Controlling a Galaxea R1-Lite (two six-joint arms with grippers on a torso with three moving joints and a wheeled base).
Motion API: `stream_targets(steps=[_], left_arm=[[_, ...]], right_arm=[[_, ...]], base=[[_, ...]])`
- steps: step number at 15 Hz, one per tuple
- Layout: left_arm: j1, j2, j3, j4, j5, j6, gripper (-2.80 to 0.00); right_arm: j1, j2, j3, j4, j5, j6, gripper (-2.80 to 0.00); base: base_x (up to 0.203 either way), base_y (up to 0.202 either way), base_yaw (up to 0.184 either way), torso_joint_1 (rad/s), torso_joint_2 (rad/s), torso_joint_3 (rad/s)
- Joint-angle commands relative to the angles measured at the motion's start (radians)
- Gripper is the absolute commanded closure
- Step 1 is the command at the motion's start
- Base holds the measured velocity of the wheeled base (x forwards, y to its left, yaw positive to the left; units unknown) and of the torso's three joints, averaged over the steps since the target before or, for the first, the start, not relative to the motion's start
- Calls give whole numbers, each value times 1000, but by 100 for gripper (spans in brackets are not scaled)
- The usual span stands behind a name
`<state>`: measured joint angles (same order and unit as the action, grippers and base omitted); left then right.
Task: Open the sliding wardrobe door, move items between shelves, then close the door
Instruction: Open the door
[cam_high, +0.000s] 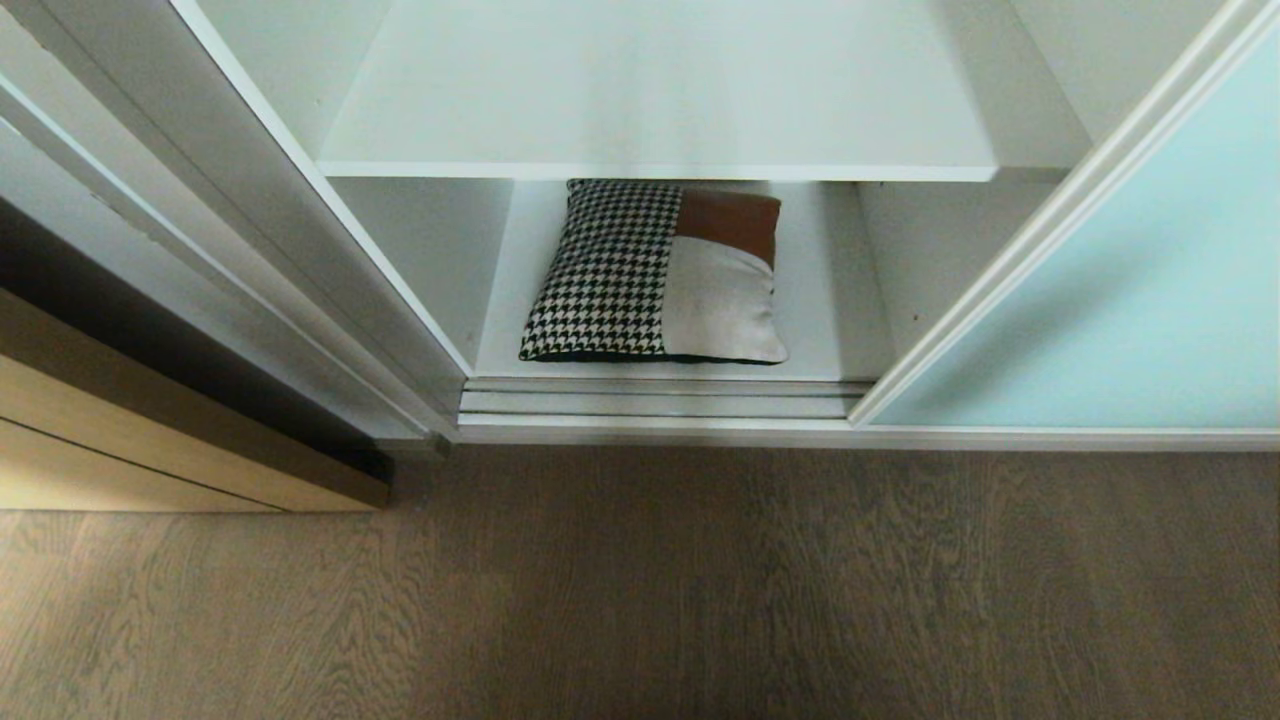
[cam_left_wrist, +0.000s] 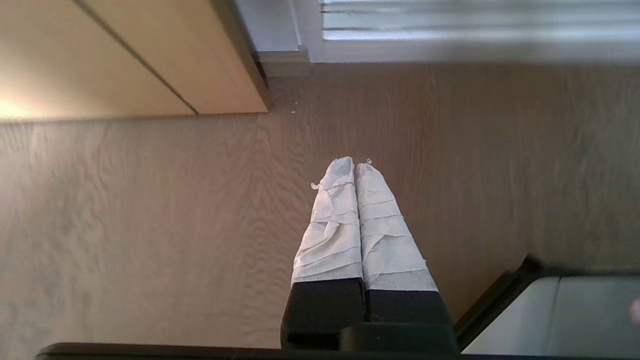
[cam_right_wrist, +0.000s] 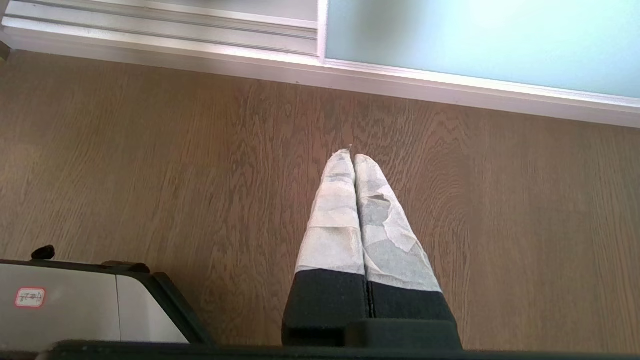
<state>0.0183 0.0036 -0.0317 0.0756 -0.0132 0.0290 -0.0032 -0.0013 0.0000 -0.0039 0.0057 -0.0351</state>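
The cushion (cam_high: 655, 275), houndstooth on one side, grey-beige with a brown strip on the other, lies flat on the lowest white shelf (cam_high: 830, 320) of the wardrobe. A bare white shelf (cam_high: 660, 90) sits above it. The frosted aqua sliding door (cam_high: 1130, 300) stands slid to the right, leaving the compartment uncovered; its lower edge also shows in the right wrist view (cam_right_wrist: 480, 40). Neither arm appears in the head view. My left gripper (cam_left_wrist: 355, 165) and right gripper (cam_right_wrist: 352, 156) both point level over the wood floor, fingers pressed together and holding nothing.
A tan wood cabinet (cam_high: 150, 440) stands at the left beside the wardrobe's frame. The metal door track (cam_high: 660, 400) runs along the wardrobe's base. Wood floor (cam_high: 640, 600) lies in front. Parts of my base (cam_right_wrist: 75, 305) show by the grippers.
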Motion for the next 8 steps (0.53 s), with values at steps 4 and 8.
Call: stream_targets(steps=[4, 8], left_arm=[[0, -1, 9, -13, 21, -32, 0], [0, -1, 20, -53, 18, -36, 0]], right_arm=[[0, 0, 0, -1, 0, 0, 0], [0, 0, 0, -1, 0, 0, 0]], base=[[0, 0, 0, 0, 0, 0], [0, 0, 0, 0, 0, 0]])
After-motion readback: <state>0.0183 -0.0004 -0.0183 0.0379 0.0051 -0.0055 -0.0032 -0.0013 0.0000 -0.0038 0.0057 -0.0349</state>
